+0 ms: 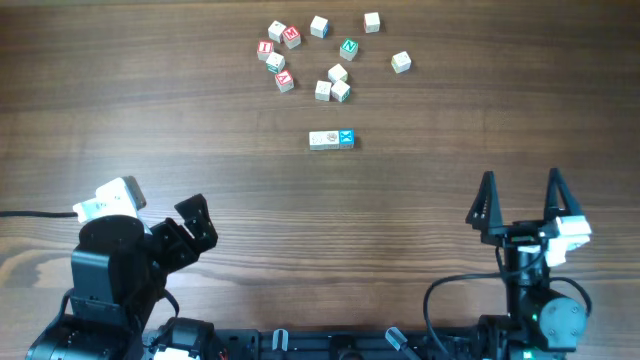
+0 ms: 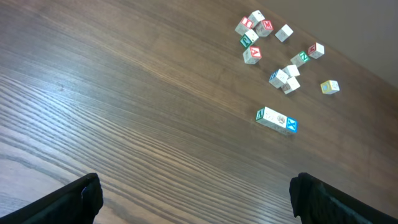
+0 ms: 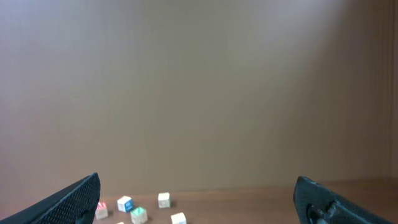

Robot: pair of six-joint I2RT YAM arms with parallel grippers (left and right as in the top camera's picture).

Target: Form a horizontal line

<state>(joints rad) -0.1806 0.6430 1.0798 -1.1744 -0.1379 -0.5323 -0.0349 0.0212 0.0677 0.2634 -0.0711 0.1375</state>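
We see the horizontal line (image 1: pixel 331 140) lying mid-tabletop, just short of the loose cubes (image 1: pixel 338 73) scattered toward the far edge. Our left end effector (image 2: pixel 196 190) and right end effector (image 1: pixel 520 200) both stand released and empty by the near edge.

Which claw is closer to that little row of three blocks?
Left, slightly. The left claw sits below-left of the row; the right claw sits farther off to its lower right.

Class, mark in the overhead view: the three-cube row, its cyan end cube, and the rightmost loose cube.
three-cube row (image 1: pixel 331 140), overhead view, middle cube's top
cyan end cube (image 1: pixel 347 139), overhead view, cyan top face
rightmost loose cube (image 1: pixel 400 62), overhead view, top face
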